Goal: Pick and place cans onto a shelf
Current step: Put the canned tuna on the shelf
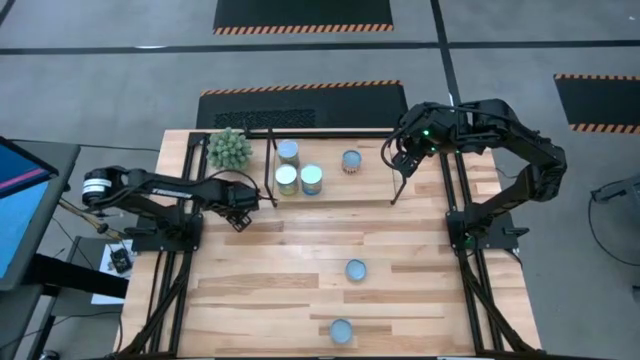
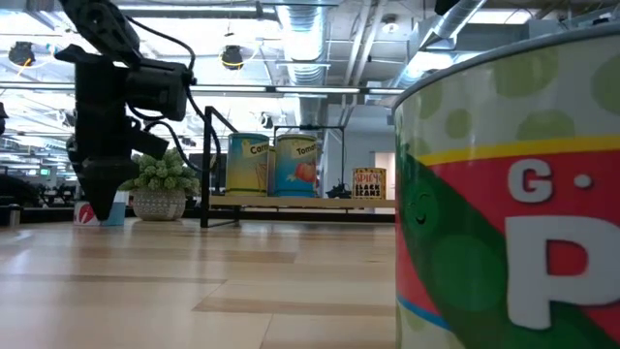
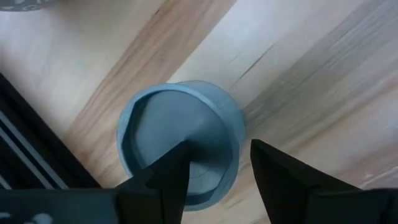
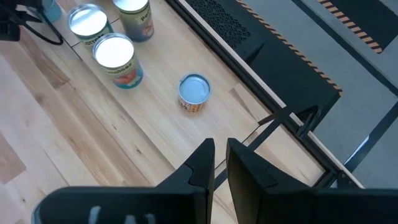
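Overhead, with twelve o'clock at the far edge of the light wood table (image 1: 300, 240): at twelve o'clock, a low shelf of thin black metal rails with a pale wood board (image 1: 372, 185). On its board, four cylindrical metal cans: three tall silver-topped cans (image 1: 287, 179) clustered toward nine o'clock, and one short blue-topped can with an orange label (image 1: 351, 161) standing apart toward three o'clock. Just beside the shelf at nine o'clock, a spiky green potted plant (image 1: 229, 148). Off the shelf, toward six o'clock, two more short blue-topped cans (image 1: 356, 269), well apart from each other; the nearer one looming large in the level view as a can with a red and green label (image 2: 513, 213). Left gripper (image 1: 240, 213) at the shelf's nine o'clock corner, pointing down over a bluish round-topped can (image 3: 168, 130) on the table, jaws spread with one over the lid and the other just past its rim. Right gripper (image 1: 399, 162) above the shelf's three o'clock end, jaws nearly pressed together around nothing.
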